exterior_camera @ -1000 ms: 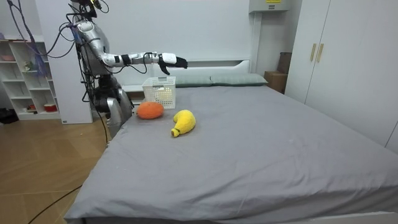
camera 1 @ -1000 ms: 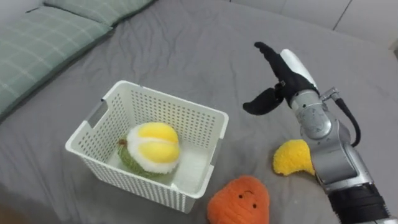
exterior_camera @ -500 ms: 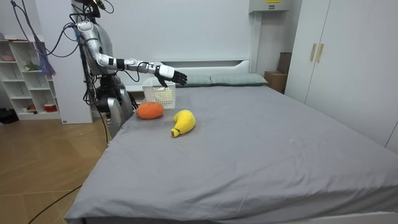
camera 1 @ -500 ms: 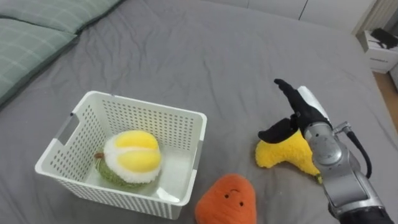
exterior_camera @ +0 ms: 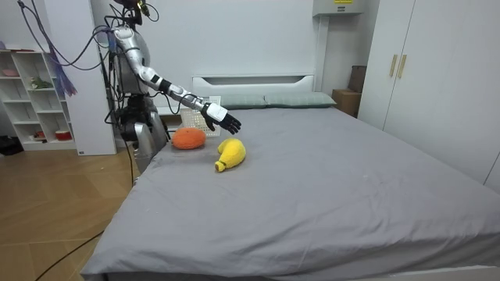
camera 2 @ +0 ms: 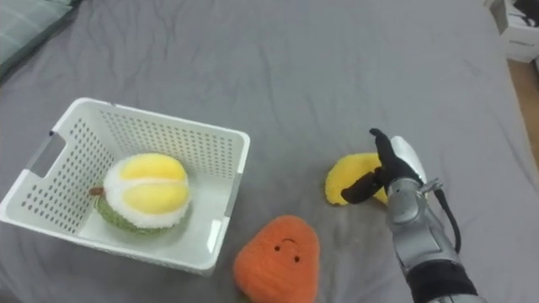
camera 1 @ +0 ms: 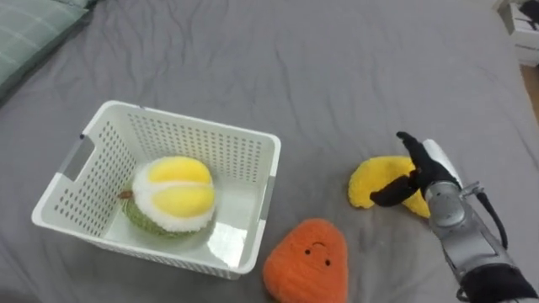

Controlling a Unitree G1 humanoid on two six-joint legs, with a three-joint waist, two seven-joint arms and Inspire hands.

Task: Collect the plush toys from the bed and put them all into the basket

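**Three plush toys, one in the basket**

A round durian (camera 1: 168,195), yellow on top and green beneath, sits in the white basket (camera 1: 189,129) on the grey bed (camera 1: 320,67). An orange toy (camera 1: 307,263) with a small smiling face lies on the sheet just right of the basket's near corner. A curved yellow banana (camera 1: 367,180) lies farther right, apart from both.

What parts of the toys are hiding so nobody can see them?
- Yellow toy: in both eye views its right end sits behind the right hand.
- Orange toy: its bottom is cut off by the lower edge of both eye views.
- Green and yellow toy: its underside is hidden down inside the basket.
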